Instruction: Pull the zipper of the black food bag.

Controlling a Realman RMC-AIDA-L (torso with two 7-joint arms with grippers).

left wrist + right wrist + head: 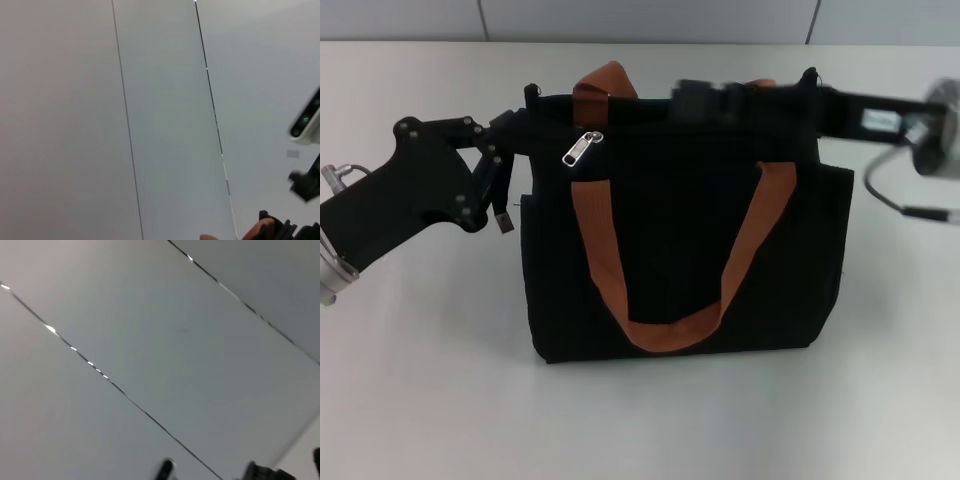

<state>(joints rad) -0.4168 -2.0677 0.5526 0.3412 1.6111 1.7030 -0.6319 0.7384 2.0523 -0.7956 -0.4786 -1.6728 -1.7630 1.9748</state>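
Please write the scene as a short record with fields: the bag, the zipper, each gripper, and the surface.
bag: black food bag, upright on the table, two orange-brown handles
zipper: silvery pull tab at the bag's top edge, near its left end, not gripped
left gripper: at the bag's top left corner, beside the pull tab
right gripper: over the bag's top edge, reaching in from the right
surface: light table

left gripper (pixel 498 180): matte black, visible screws, linkage fingers, silver wrist ring
right gripper (pixel 705 98): black, white label, silver wrist, black cable loop
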